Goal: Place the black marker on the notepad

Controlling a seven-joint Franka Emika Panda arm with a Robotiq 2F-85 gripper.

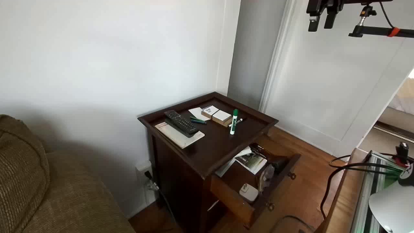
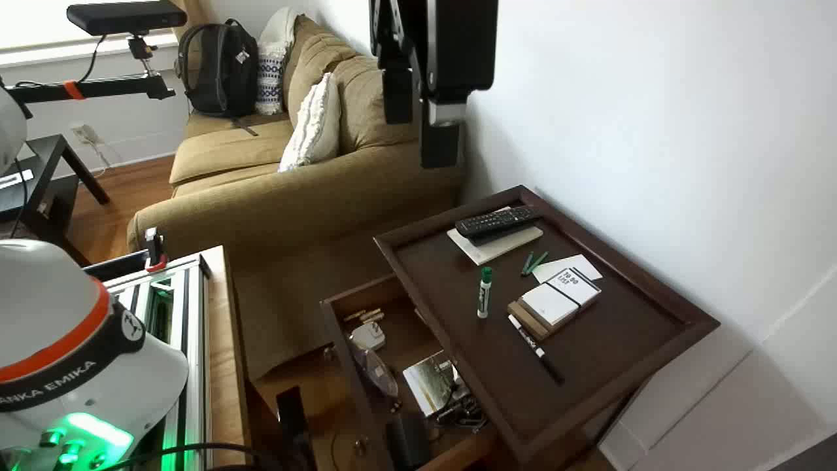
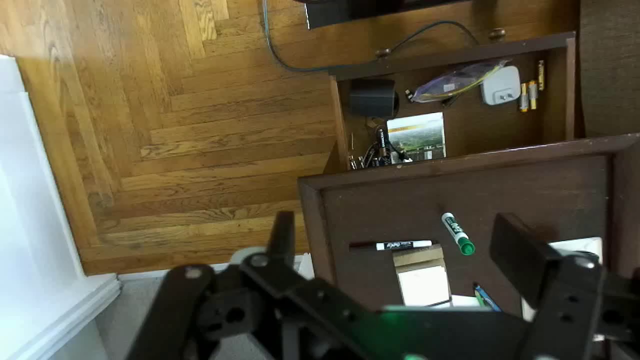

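Observation:
The black marker (image 2: pixel 535 345), white-bodied with a dark label and black cap, lies on the dark wooden nightstand top against the notepad's edge; it also shows in the wrist view (image 3: pixel 403 245). In an exterior view the black marker (image 1: pixel 239 121) is partly hidden behind an upright green marker (image 1: pixel 234 122). The notepad (image 2: pixel 556 296), white "To Do List" sheets on a brown base with a dark band, is partly cut off by the gripper in the wrist view (image 3: pixel 425 286). My gripper (image 2: pixel 418 137) is open and empty, high above the nightstand; its fingers stand wide apart in the wrist view (image 3: pixel 397 230).
A black remote (image 1: pixel 181 123) lies on a pale booklet (image 1: pixel 176 136). Slender green and blue pens (image 2: pixel 535 263) lie by a white paper (image 2: pixel 585 265). The nightstand's raised rim (image 2: pixel 451 353) surrounds the top. An open drawer (image 1: pixel 231 199) sticks out below. A wall and a sofa (image 2: pixel 294 209) stand close by.

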